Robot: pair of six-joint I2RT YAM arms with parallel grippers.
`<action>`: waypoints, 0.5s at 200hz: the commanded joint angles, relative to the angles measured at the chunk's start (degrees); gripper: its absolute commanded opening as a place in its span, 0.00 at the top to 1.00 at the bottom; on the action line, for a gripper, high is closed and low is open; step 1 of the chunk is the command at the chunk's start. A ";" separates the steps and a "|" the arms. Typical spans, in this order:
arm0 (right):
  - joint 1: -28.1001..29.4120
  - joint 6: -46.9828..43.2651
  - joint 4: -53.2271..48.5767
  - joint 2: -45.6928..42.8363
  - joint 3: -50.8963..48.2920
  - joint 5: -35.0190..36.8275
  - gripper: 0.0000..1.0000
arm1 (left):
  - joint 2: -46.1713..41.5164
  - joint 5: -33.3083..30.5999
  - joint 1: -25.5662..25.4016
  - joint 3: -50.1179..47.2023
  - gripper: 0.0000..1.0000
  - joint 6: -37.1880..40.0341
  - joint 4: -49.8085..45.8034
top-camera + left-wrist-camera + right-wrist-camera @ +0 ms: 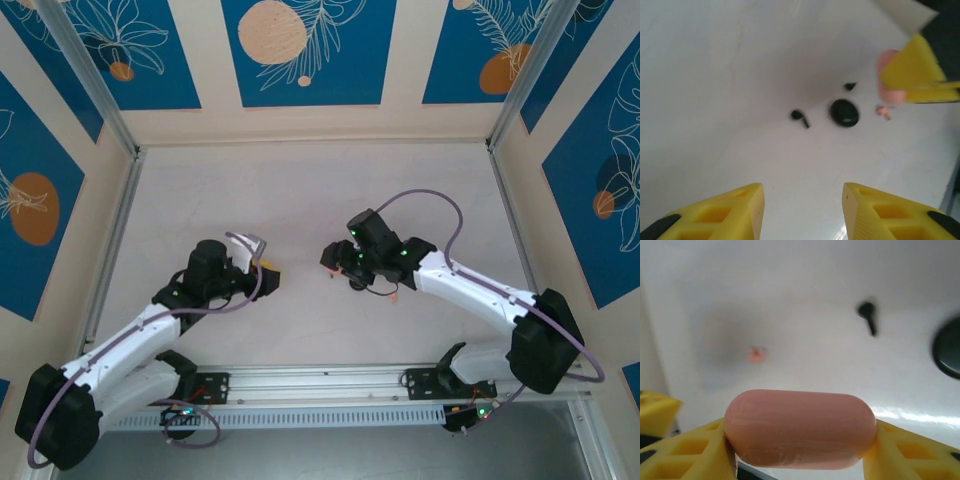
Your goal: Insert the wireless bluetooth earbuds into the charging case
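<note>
Step in hand: case secured, earbuds not yet in. Right jaws are clamped on the pink charging case [800, 429] at its 2 ends, and no open lid shows. Left jaws are apart and empty above the counter [715, 75] - 2 black earbuds lie ahead of them, near a black disc [844, 112]. Next, I'd judge: open the lid, then the left picks up an earbud.

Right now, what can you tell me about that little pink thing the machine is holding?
The charging case is a small salmon-pink pebble with rounded ends, smooth and faintly scuffed, plastic by its look. No open lid shows. It lies sideways, clamped end to end between the yellow fingers of the right hand, seemingly lifted off the white table.
</note>
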 commanded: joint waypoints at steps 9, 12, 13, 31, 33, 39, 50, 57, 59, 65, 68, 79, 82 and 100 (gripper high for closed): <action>-0.18 -2.60 14.65 -3.03 -2.69 -3.81 0.44 | -3.40 7.23 -1.56 -3.40 0.54 3.52 18.75; -0.04 -2.56 15.27 -3.17 -2.83 -3.91 0.44 | -3.53 7.47 -1.66 -3.43 0.54 3.84 18.78; 0.08 -2.56 15.41 -3.23 -2.87 -3.93 0.44 | -3.52 7.53 -1.72 -3.43 0.54 3.98 18.74; 1.17 -2.47 18.34 -4.49 -3.49 -3.62 0.45 | -3.51 7.68 -2.84 -3.43 0.52 5.70 18.68; 1.27 -2.47 18.74 -4.58 -3.57 -3.68 0.45 | -3.45 7.53 -3.01 -3.43 0.52 5.81 18.74; 1.55 -2.32 19.62 -4.96 -3.82 -3.70 0.44 | -3.35 7.07 -3.49 -3.50 0.52 6.09 19.06; 2.07 -1.89 20.94 -5.37 -4.14 -3.78 0.44 | -2.97 6.43 -4.32 -3.56 0.52 6.44 20.11; 2.28 -1.69 21.94 -5.64 -4.51 -4.08 0.44 | -2.73 5.84 -4.79 -3.59 0.52 6.57 20.62; 2.41 -1.62 22.21 -5.70 -4.63 -4.16 0.44 | -2.70 5.73 -4.94 -3.60 0.52 6.62 20.83; 2.67 -1.36 22.96 -5.90 -4.88 -4.22 0.44 | -2.38 5.39 -5.26 -3.65 0.52 6.81 21.57; 2.80 -1.21 23.27 -6.01 -4.98 -4.15 0.44 | -2.29 5.21 -5.45 -3.69 0.52 6.77 21.92; 3.24 -0.85 24.90 -6.28 -5.54 -4.37 0.44 | -1.65 4.15 -6.13 -3.70 0.52 6.70 23.01; 3.34 -0.76 25.26 -6.35 -5.70 -4.46 0.44 | -1.53 3.88 -6.27 -3.69 0.53 6.71 23.28; 4.05 -0.54 26.18 -6.45 -5.99 -4.56 0.44 | -0.71 3.03 -7.17 -3.69 0.53 6.50 24.85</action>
